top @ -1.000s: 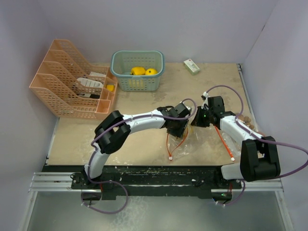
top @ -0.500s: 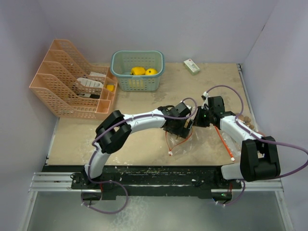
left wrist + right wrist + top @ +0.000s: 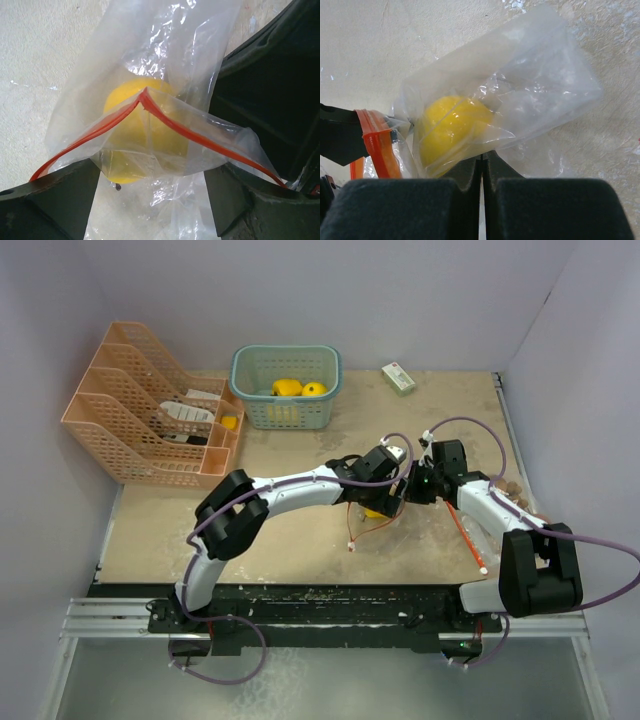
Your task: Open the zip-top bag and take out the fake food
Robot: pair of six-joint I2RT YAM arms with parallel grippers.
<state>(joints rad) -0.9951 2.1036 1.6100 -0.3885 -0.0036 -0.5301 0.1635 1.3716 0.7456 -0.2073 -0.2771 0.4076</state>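
1. Slipping film is posing the first hazard: the right pincer (image 3: 481, 162) is pressing its pads fully together on a fold of the zip-top bag (image 3: 540, 85), and only thin, slick plastic is sitting in that seam. If the pull is increasing, the fold is liable to be sliding out and the bag to be dropping.
2. The left pincer (image 3: 152, 172) is standing with its jaws wide apart, clamping nothing, while the red zip strip (image 3: 195, 132) is arching across the gap between its fingers (image 3: 50, 200). How far the mouth is parting is not showing clearly, so a closure from here is risking a pinch on both lips at once, which would be resealing the track.
3. The fake food inside, a glossy yellow fruit piece (image 3: 142, 135), is lying just behind the strip, right of the middle of the tabletop (image 3: 290, 550) and nearer its near edge. If the bag is tilting mouth-down, the round piece is risking rolling out unguided toward that edge.
4. Both pincers are working very close together on one small bag; opposing pulls are threatening to tear the film instead of separating the zip.
5. Two further yellow pieces (image 3: 300, 388) are lying in the teal basket (image 3: 285, 352) at the far edge, well apart from the bag; a long carry with a smooth round piece is inviting a drop.
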